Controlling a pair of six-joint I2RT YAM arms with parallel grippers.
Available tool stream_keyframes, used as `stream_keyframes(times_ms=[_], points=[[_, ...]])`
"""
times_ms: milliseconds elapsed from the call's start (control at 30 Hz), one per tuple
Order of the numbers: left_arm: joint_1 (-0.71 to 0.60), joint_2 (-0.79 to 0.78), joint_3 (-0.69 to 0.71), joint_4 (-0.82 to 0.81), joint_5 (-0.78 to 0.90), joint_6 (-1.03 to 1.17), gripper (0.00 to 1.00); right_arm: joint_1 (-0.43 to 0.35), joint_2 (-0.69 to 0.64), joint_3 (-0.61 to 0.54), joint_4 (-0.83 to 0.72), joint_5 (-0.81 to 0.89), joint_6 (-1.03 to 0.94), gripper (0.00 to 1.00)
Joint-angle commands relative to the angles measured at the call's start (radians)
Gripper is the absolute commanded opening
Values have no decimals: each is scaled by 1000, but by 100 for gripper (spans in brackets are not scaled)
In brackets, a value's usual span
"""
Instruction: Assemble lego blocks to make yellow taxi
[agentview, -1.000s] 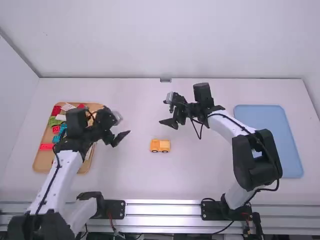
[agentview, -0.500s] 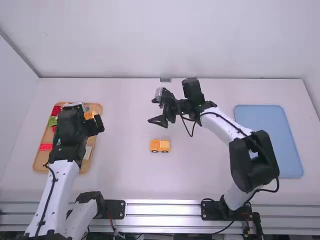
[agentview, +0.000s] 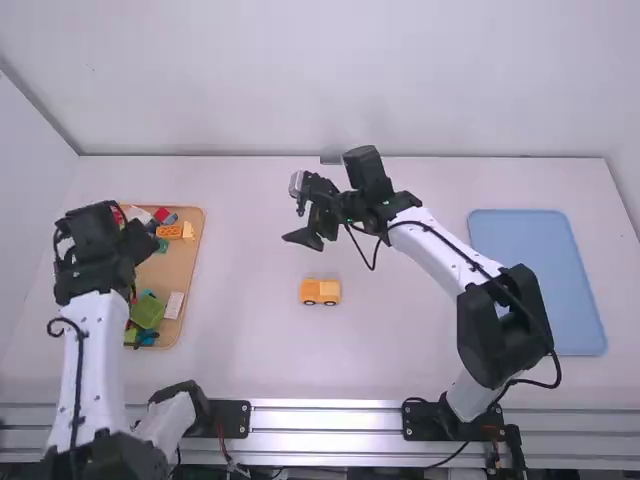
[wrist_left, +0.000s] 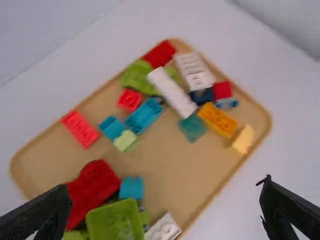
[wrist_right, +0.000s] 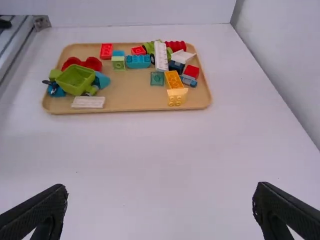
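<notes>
Wooden tray, one, on the white surface; landmark for all entries below.

Toy car, one, yellow-orange, dark wheels along the near side; upright on the surface, right of the tray and well apart from it.

Orange brick, one, studded; in the tray, toward its far end, near the right rim. Yellow brick, one, just beside the orange brick, nearer the same rim.

Teal brick, one, square; inside the tray, on the orange brick's near side.

Long white brick and turquoise brick, one each; in the tray, toward its far half.

Green bin, one, open-topped; at the tray's near end. White flat brick, one, along the tray's right rim, beside the bin.

Left gripper, black; above the tray, fingers wide apart.

Right gripper, black; over the surface, right of the tray, on the far side of the toy car, fingers wide apart.

Blue tray, one; flat on the surface, far to the right of the wooden tray, beyond the toy car.
</notes>
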Motion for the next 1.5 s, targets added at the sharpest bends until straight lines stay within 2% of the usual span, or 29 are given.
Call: stream_keyframes(times_ms=[0, 200, 300, 433, 567, 600, 800, 1033, 1100, 1200, 1400, 1467], points=[[57, 89, 73, -59, 6, -82, 99, -14, -27, 23, -2, 10, -7, 99], [71, 298, 262, -61, 196, 64, 99, -49, -27, 23, 4, 6, 6, 99], [50, 434, 401, -154, 191, 78, 99, -63, -27, 23, 0, 6, 19, 99], [14, 656, 628, -315, 302, 248, 100, -71, -27, 23, -26, 7, 18, 99], [-30, 835, 796, -415, 315, 399, 93, -77, -27, 22, -40, 11, 18, 99], [-48, 888, 837, -434, 316, 432, 87, -77, -27, 22, -42, 23, 14, 99], [-97, 1006, 877, -425, 304, 477, 66, -82, -27, 22, -59, 103, 16, 99], [-109, 1107, 865, -415, 281, 483, 56, -106, -27, 21, -86, 105, 15, 99], [-105, 1144, 865, -409, 278, 508, 48, -115, -27, 20, -97, 105, 15, 99], [-108, 1168, 859, -392, 266, 526, 45, -116, -27, 20, -107, 101, 14, 99], [-110, 1175, 835, -336, 263, 531, 45, -114, -27, 14, -102, 105, 15, 99], [-110, 1175, 830, -335, 262, 531, 41, -114, -27, 14, -106, 105, 15, 99]])
